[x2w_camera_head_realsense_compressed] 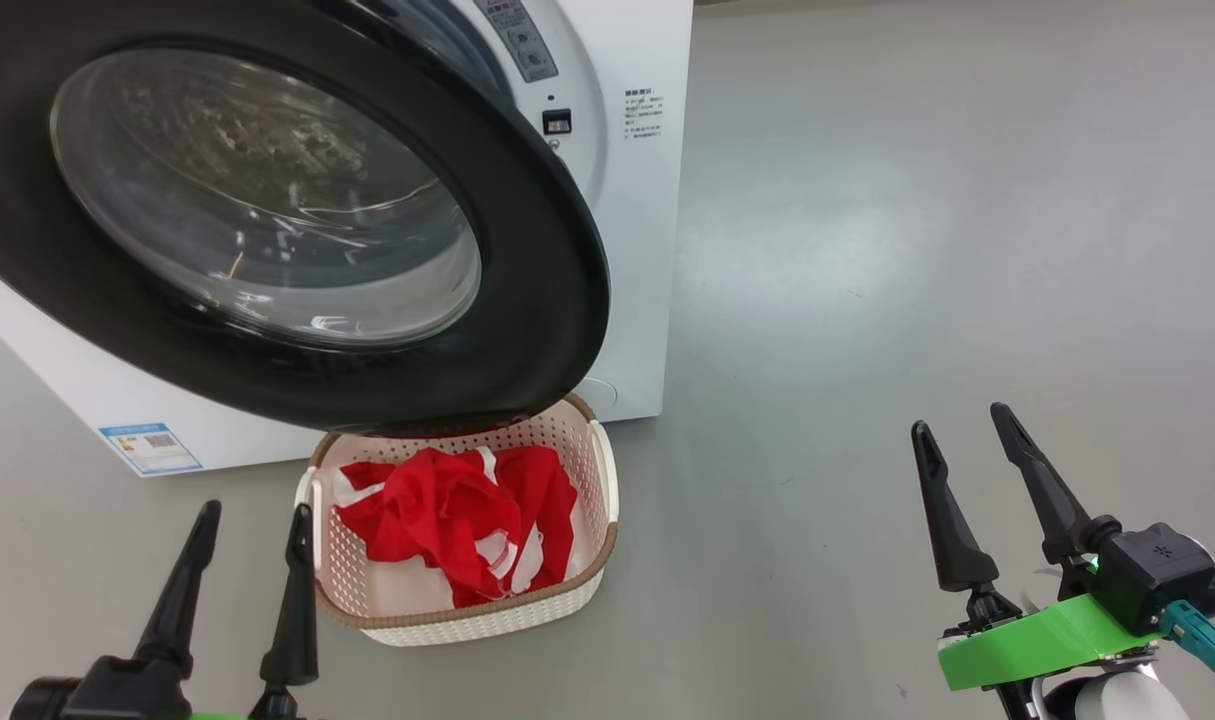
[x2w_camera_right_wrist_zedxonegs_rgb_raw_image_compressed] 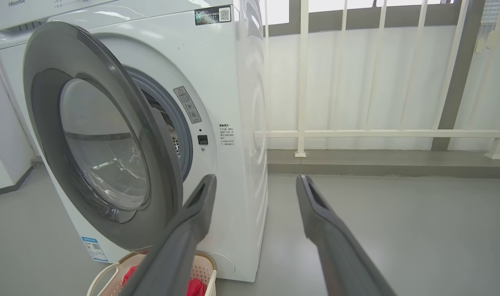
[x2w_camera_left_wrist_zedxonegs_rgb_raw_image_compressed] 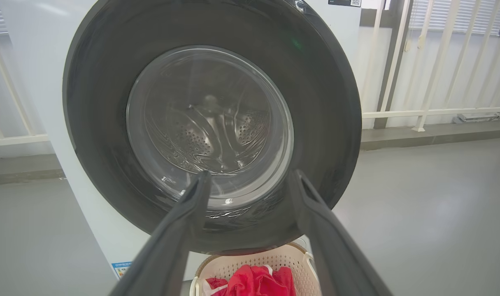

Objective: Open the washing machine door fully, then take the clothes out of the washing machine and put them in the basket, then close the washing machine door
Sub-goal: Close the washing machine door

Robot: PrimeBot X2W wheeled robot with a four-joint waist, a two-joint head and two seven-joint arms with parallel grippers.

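Note:
The washing machine door (x2w_camera_head_realsense_compressed: 527, 270), round with a black rim and clear glass bowl, stands partly ajar over the basket; the door (x2w_camera_right_wrist_zedxonegs_rgb_raw_image_compressed: 110, 148) is angled off the white washing machine (x2w_camera_right_wrist_zedxonegs_rgb_raw_image_compressed: 229, 82). Red clothes (x2w_camera_head_realsense_compressed: 457, 520) with white trim lie in the cream perforated basket (x2w_camera_head_realsense_compressed: 597, 490) on the floor under the door. My left gripper (x2w_camera_head_realsense_compressed: 252, 515) is open at the lower left, just left of the basket, empty. In its wrist view the left gripper (x2w_camera_left_wrist_zedxonegs_rgb_raw_image_compressed: 247, 181) faces the door (x2w_camera_left_wrist_zedxonegs_rgb_raw_image_compressed: 328, 107). My right gripper (x2w_camera_head_realsense_compressed: 957, 430) is open and empty, well right of the basket.
Grey floor (x2w_camera_head_realsense_compressed: 917, 250) stretches to the right of the machine. A white railing (x2w_camera_right_wrist_zedxonegs_rgb_raw_image_compressed: 381, 133) and a low kerb run behind it. A blue label sticker (x2w_camera_head_realsense_compressed: 150, 447) sits low on the machine's front.

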